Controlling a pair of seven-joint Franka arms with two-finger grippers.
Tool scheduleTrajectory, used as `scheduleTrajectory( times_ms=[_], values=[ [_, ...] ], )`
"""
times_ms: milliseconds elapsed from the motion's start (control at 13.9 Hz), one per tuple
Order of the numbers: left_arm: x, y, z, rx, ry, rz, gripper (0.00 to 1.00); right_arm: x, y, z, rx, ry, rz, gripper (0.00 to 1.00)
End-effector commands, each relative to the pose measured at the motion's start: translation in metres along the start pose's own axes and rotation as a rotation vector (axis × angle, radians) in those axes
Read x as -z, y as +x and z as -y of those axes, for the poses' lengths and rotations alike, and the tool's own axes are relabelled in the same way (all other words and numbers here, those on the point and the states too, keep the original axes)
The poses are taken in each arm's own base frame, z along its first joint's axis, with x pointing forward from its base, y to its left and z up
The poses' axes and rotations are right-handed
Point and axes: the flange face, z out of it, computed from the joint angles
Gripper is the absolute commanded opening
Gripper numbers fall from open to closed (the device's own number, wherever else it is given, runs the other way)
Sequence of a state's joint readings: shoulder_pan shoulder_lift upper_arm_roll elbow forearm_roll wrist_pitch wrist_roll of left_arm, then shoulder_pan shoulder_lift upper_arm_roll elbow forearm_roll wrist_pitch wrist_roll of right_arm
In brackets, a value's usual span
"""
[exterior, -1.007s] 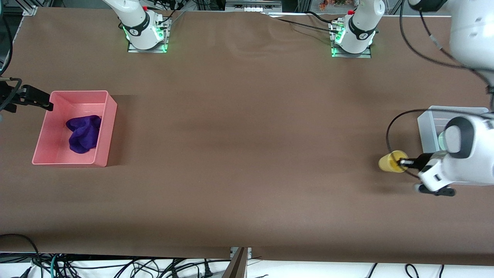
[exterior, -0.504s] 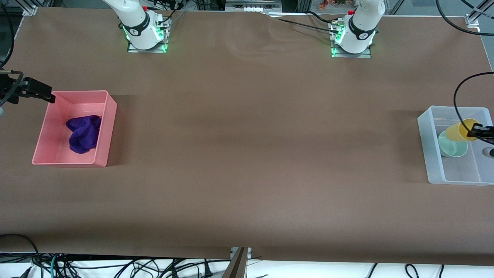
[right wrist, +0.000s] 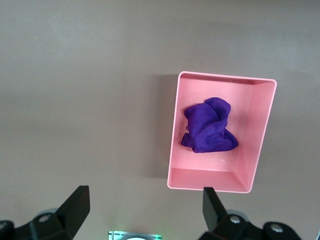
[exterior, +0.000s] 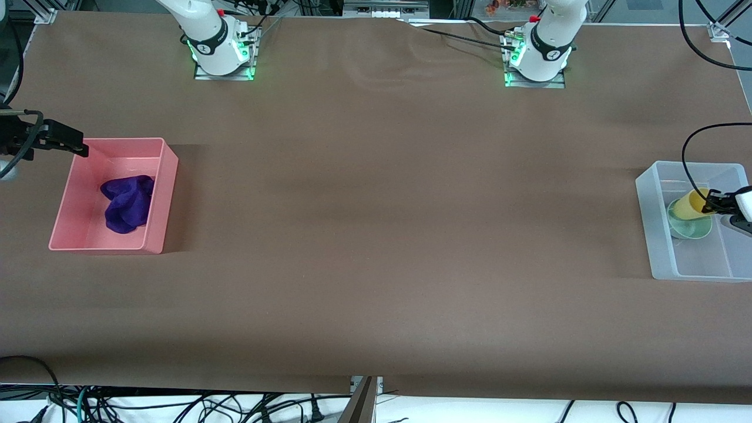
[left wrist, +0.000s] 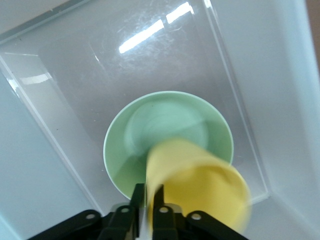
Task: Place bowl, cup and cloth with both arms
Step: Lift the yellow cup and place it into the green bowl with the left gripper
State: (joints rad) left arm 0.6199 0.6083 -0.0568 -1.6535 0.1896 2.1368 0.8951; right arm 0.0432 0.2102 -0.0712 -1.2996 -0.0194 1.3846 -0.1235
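My left gripper (exterior: 709,204) is shut on the rim of the yellow cup (exterior: 692,205) and holds it tilted over the mint-green bowl (exterior: 688,227). The bowl stands in the clear bin (exterior: 646,217) at the left arm's end of the table. In the left wrist view the gripper (left wrist: 148,200) pinches the cup's wall (left wrist: 200,190) right above the bowl (left wrist: 165,125); I cannot tell whether they touch. The purple cloth (exterior: 126,202) lies crumpled in the pink bin (exterior: 170,194) at the right arm's end. My right gripper (exterior: 81,149) is open and empty, up over that bin's corner. The right wrist view shows the gripper (right wrist: 145,200) with the cloth (right wrist: 207,125) below it.
The pink bin (right wrist: 260,130) holds only the cloth. The clear bin (left wrist: 75,75) holds only the bowl. Brown table surface lies between the two bins. The arm bases stand along the edge farthest from the front camera. Cables hang near the left gripper.
My left gripper carried the cup from the table beside the clear bin to over the bin, then lowered it toward the bowl. The right gripper drifted slightly.
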Motion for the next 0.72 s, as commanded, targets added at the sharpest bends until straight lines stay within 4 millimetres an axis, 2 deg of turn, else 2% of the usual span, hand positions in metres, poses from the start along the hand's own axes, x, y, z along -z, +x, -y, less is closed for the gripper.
scheduleTrajectory(
  times_ms=[0, 144, 288, 504, 647],
  values=[
    [0.041, 0.012, -0.008, -0.038, 0.049, -0.021, 1.00, 0.004, -0.002, 0.000, 0.017, -0.011, -0.009, 1.00],
    [0.089, 0.022, -0.031, -0.056, 0.025, -0.017, 1.00, 0.004, -0.001, 0.000, 0.018, -0.010, -0.009, 1.00],
    [0.139, 0.048, -0.066, -0.055, -0.005, -0.014, 1.00, 0.003, 0.000, 0.001, 0.016, -0.008, -0.009, 1.00],
    [0.198, 0.106, -0.142, 0.011, -0.051, 0.001, 1.00, 0.003, 0.000, 0.001, 0.019, -0.008, -0.009, 1.00],
    [0.234, 0.140, -0.204, 0.039, -0.071, 0.028, 1.00, 0.004, 0.000, 0.002, 0.019, -0.009, -0.011, 1.00]
  ],
)
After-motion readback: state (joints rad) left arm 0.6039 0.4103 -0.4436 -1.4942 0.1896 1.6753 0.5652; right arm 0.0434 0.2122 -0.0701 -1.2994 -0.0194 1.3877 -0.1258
